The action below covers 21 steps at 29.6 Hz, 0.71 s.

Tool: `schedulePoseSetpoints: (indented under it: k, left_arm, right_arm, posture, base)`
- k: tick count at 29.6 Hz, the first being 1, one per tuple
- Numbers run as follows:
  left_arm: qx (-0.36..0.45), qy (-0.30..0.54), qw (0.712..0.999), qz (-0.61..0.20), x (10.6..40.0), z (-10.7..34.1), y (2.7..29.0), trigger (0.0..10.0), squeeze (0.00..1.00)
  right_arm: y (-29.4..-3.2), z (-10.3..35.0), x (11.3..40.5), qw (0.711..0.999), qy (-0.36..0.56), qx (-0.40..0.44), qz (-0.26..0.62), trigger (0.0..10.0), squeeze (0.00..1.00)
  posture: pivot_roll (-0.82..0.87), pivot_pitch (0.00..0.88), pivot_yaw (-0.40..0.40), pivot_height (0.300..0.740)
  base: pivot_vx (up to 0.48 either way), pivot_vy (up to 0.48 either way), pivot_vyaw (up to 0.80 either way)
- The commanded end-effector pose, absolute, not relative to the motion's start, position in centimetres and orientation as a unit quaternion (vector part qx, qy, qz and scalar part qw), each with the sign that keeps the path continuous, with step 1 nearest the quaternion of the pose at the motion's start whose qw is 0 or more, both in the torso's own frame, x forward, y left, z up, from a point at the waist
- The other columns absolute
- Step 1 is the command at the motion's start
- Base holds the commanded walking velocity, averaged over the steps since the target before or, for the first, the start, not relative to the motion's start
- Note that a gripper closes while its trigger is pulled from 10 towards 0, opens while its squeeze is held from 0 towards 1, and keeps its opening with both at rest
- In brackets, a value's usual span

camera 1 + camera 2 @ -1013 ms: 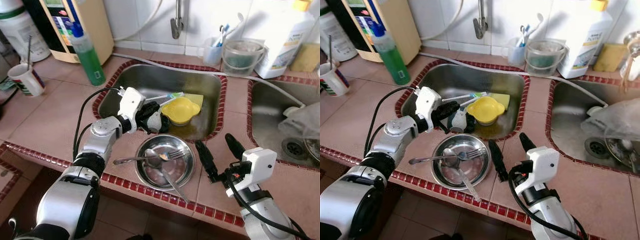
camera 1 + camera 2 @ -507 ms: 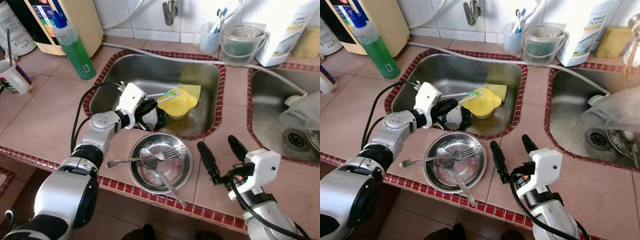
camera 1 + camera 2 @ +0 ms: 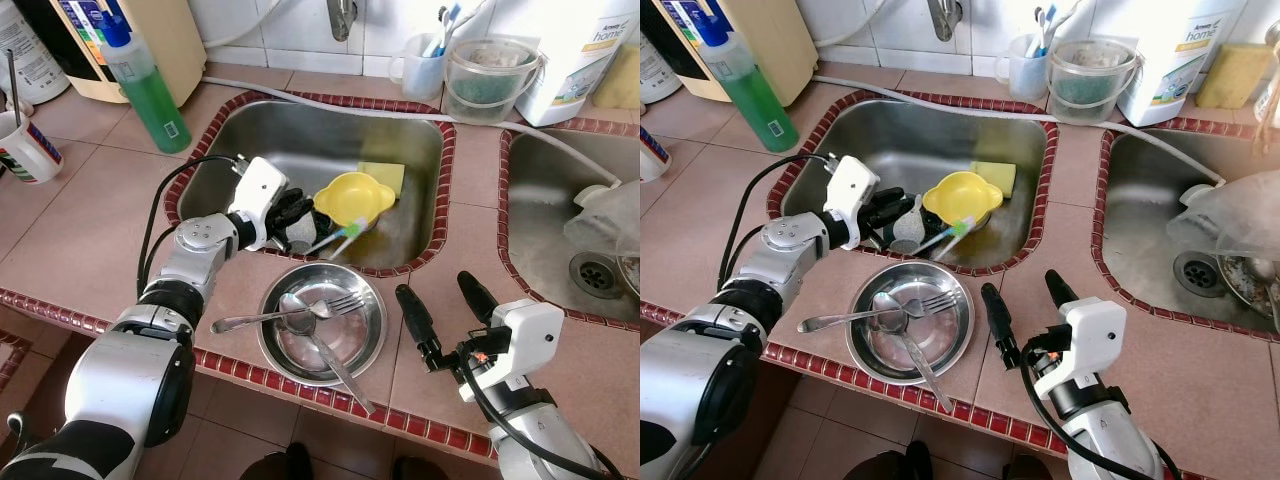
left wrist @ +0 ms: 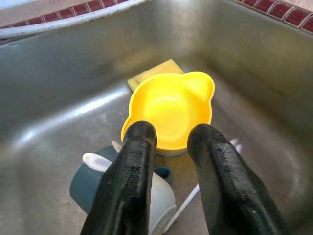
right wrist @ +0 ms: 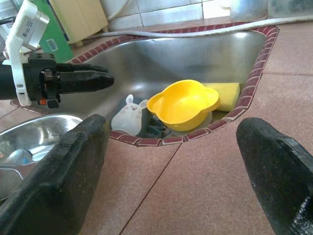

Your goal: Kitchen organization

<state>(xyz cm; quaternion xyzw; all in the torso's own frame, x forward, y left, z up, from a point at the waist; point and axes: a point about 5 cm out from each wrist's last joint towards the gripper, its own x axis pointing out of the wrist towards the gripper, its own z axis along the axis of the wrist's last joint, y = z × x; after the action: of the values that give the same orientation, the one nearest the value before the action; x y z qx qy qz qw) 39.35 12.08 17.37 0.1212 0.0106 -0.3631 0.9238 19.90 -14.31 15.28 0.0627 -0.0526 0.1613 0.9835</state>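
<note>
Since half a second ago the green-and-white toothbrush (image 3: 336,240) has dropped from across the top of the yellow plastic bowl (image 3: 353,197) to lie slanted on the sink floor at the bowl's 7 o'clock, and the left gripper (image 3: 290,213) has pulled back a little toward the near-left rim of the stainless steel sink (image 3: 300,150). That left gripper now hangs inside the basin, its two black fingers (image 4: 128,181) a narrow gap apart with nothing between them, pointing at the yellow bowl; just under them lies a small dark-blue and white cup (image 4: 105,182) on its side, close to the fingers, though contact cannot be judged. The yellow bowl sits upright in the middle of the basin with a yellow rectangular sponge (image 3: 384,176) touching it at 1 o'clock. On the pink tiled counter (image 3: 90,215), at the sink's 6 o'clock, stands a round shiny metal bowl (image 3: 322,324) holding a metal fork (image 3: 338,305) and spoons (image 3: 293,318). The right gripper (image 3: 447,310) hovers above the counter at the metal bowl's 3 o'clock, fingers spread wide and empty. A green liquid soap bottle (image 3: 146,88) stands at the sink's 10 o'clock.
</note>
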Motion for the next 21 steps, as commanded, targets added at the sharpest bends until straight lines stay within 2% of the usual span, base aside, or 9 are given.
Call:
schedulePoseSetpoints:
  k: [1, 11, 12, 21]
  left_arm:
    - [0.127, 0.012, 0.926, -0.355, 39.6, 17.8, 12.8, 10.0, 1.00]
    - [0.107, -0.031, 0.936, -0.335, 39.7, 19.1, 13.8, 10.0, 1.00]
    - [0.098, -0.038, 0.936, -0.336, 39.7, 19.2, 13.9, 10.0, 0.00]
    - [0.083, -0.073, 0.945, -0.309, 39.2, 18.8, 15.0, 10.0, 0.00]
  right_arm:
    - [-14.0, 15.6, 19.7, 0.982, -0.056, 0.068, 0.168, 10.0, 0.00]
    - [-13.7, 15.7, 21.1, 0.980, -0.074, 0.067, 0.174, 10.0, 0.00]
    - [-13.7, 16.0, 21.6, 0.980, -0.081, 0.067, 0.171, 10.0, 0.00]
    - [-13.5, 16.7, 24.0, 0.977, -0.109, 0.068, 0.171, 10.0, 0.00]
  posture:
    - [-0.19, 0.246, 0.139, 0.740]
    - [-0.14, 0.217, 0.124, 0.740]
    - [-0.14, 0.212, 0.120, 0.740]
    - [-0.08, 0.180, 0.095, 0.740]
  base:
    - [0.000, 0.000, 0.00]
    - [0.000, 0.000, 0.00]
    - [0.000, 0.000, 0.00]
    - [0.000, 0.000, 0.00]
